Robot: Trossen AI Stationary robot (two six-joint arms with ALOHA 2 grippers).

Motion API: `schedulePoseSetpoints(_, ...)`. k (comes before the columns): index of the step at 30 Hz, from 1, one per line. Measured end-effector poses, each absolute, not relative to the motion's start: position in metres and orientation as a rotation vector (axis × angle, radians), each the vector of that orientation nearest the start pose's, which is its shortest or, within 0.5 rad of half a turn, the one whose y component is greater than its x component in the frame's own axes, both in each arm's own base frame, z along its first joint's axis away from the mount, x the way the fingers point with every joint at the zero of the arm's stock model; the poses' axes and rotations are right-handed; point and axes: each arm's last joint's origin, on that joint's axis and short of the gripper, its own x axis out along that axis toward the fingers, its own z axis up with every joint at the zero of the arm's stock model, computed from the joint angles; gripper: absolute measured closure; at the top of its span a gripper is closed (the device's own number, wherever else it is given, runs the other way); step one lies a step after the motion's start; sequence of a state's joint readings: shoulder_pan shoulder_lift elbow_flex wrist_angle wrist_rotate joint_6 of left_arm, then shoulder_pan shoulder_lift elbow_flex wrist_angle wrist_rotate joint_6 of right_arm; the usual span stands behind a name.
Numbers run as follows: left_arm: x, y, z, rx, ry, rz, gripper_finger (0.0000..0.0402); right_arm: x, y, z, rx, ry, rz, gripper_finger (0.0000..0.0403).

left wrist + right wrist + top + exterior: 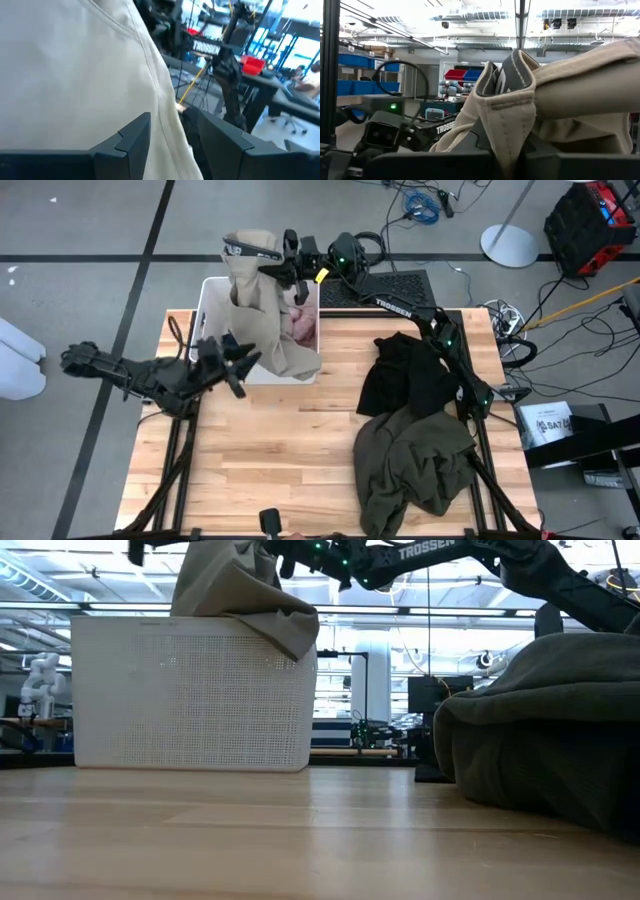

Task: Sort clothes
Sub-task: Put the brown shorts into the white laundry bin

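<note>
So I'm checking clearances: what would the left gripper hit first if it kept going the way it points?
Probably the tan khaki garment hanging over the white bin; the open left gripper points right at it, though depth is unclear.

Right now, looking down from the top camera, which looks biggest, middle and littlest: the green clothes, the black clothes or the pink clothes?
1. Dark olive green garment: largest.
2. Black garment: smaller.
3. Pale pink garment: smallest, but it lies in the white bin, partly hidden by the tan garment, so its full size can't be judged.

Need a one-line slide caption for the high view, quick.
Right gripper holds the tan khaki garment above the white bin; left gripper open beside it; black and olive garments wait.
</note>
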State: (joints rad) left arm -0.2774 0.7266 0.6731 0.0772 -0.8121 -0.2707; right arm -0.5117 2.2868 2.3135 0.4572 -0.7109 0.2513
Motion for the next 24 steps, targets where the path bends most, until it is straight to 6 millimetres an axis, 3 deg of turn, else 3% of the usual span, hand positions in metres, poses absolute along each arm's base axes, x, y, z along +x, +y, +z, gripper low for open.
schedulePoseSetpoints(5,0.168,-0.011,0.337,-0.236,-0.164,0.395,0.0228,0.459,-0.236,0.411,-0.004,-0.364,0.249,0.04)
schedulePoseSetpoints(17,0.204,0.035,0.322,-0.172,-0.036,0.561,0.0228,0.459,-0.233,0.412,0.04,-0.356,0.308,0.0399)
schedulePoseSetpoints(24,0.197,0.058,0.329,-0.099,0.116,0.815,0.0228,0.457,-0.23,0.413,0.117,-0.317,0.441,0.0399)
